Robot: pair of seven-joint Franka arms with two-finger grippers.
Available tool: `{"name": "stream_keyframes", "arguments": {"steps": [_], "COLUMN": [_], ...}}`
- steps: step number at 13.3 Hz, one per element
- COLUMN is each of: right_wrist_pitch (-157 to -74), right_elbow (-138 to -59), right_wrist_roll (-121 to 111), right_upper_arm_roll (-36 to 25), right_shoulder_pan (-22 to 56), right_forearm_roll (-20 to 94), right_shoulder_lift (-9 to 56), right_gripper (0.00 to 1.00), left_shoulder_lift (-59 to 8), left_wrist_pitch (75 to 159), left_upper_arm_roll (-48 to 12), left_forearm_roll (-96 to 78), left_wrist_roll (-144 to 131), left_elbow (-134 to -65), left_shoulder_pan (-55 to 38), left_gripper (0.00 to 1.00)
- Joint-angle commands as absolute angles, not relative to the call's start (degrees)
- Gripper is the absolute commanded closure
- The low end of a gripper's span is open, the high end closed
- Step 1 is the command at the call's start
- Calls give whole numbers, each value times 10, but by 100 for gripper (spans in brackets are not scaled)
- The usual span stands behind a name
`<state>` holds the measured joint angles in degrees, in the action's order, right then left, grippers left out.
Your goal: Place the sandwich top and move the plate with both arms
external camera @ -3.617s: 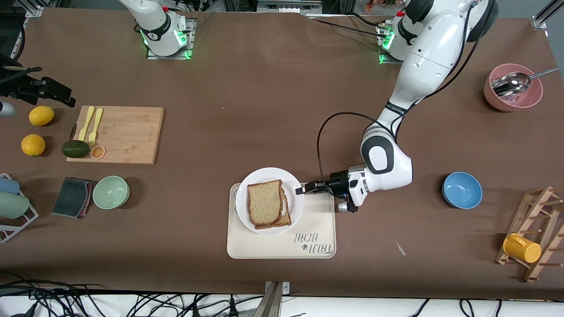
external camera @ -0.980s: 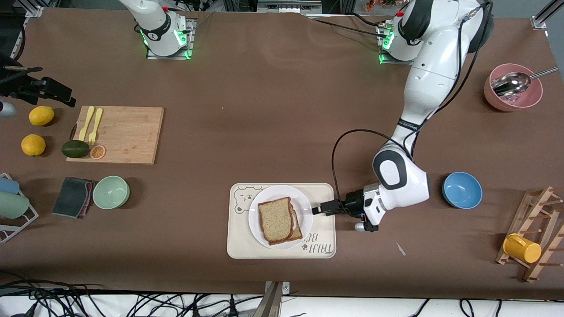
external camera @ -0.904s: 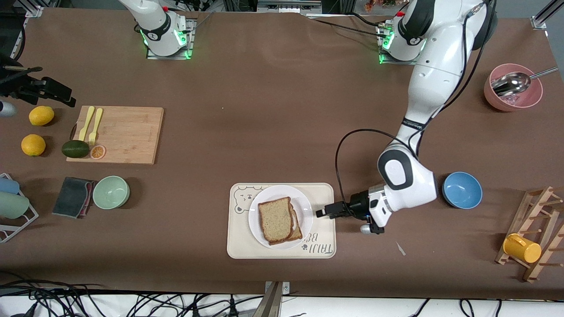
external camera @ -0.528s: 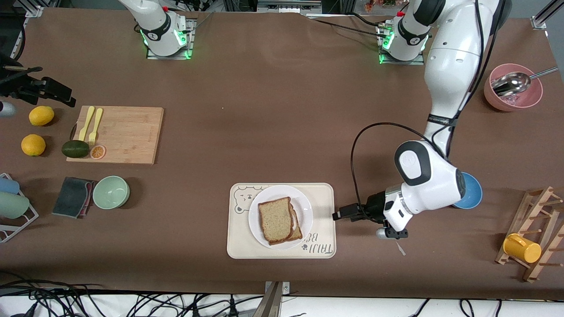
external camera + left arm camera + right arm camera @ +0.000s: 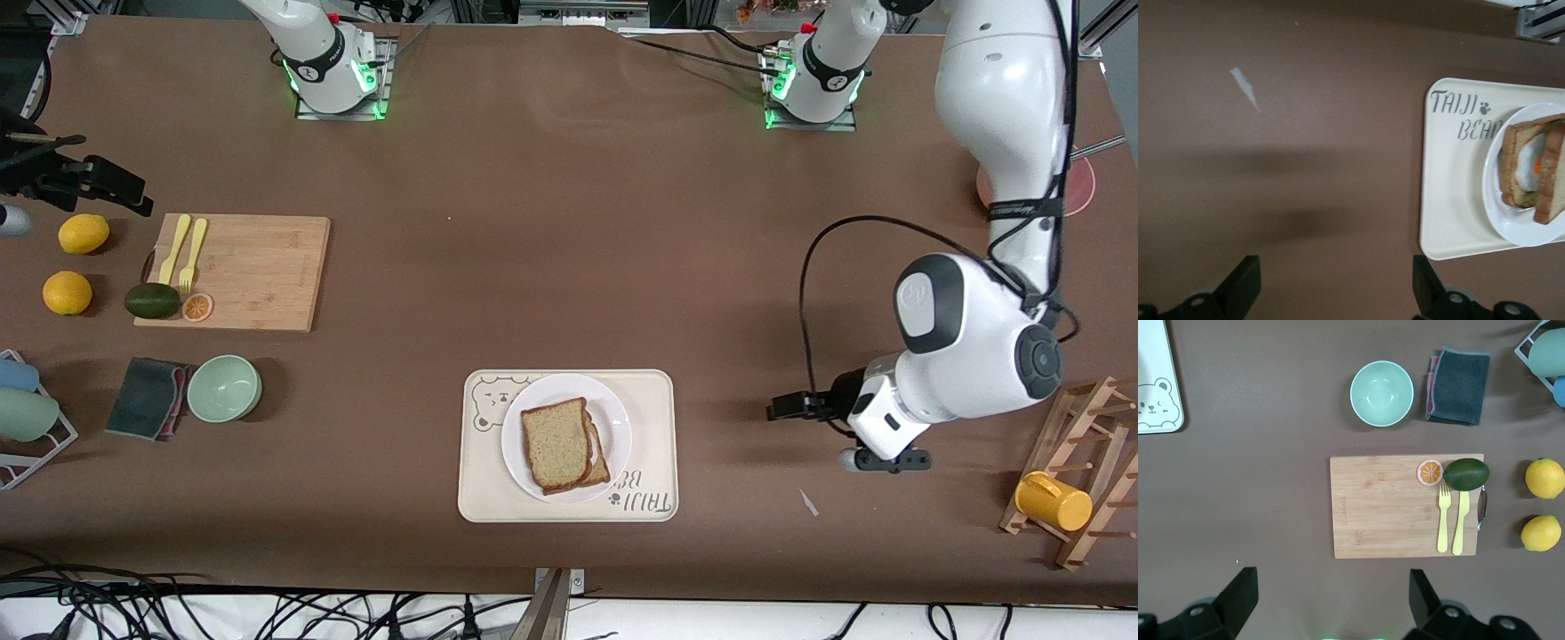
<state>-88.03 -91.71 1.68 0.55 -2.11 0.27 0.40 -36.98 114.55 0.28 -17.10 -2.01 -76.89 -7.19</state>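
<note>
The sandwich top (image 5: 556,442) was sitting on the egg slice (image 5: 1525,170), a bit offset so the lower slice poked out at the edge; the egg only showed from the left wrist view. Both were on the plate (image 5: 613,418), and the plate sat on the cream bear tray (image 5: 649,400), covering part of the lettering, with the bear drawing toward the right arm's end of the table.

The left gripper (image 5: 784,408) hung well above bare table, well apart from the tray, toward the left arm's end, pointing back at the tray. Its fingers (image 5: 1245,283) were spread wide with nothing between them. A small white scrap (image 5: 808,502) lay on the table near it, closer to the front camera.

The right arm was just waiting up high. The right gripper (image 5: 1331,600) was spread wide and empty too, over the table above the wooden cutting board (image 5: 1385,507). That board had a yellow fork and knife (image 5: 1451,520), an avocado (image 5: 1466,474) and an orange slice (image 5: 1430,472) on it. Near it were two lemons (image 5: 1545,478), a mint green bowl (image 5: 1381,393) and a dark folded cloth (image 5: 1459,385).
</note>
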Motion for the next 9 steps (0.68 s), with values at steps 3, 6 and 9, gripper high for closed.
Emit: {"name": "stream_keyframes", "arguments": {"steps": [3, 6, 9], "right_wrist_pitch": [-877, -877, -878], "right_elbow": [-924, -924, -924], "right_wrist_roll": [16, 16, 16], "right_upper_arm_roll": [8, 8, 8], "right_shoulder_pan": [-23, -23, -23], "right_forearm_roll": [6, 6, 6], "right_shoulder_lift": [-4, -4, -4], "right_gripper": [0, 0, 0], "left_shoulder_lift": [-251, -194, -147], "left_wrist_pitch": [1049, 961, 910], "left_upper_arm_roll": [4, 3, 2], "left_forearm_roll": [-108, -72, -72], "left_wrist_roll": [-28, -24, -18], "left_elbow": [-832, -833, -833], "left_shoulder_pan": [-37, -24, -24], "left_gripper": [0, 0, 0]}}
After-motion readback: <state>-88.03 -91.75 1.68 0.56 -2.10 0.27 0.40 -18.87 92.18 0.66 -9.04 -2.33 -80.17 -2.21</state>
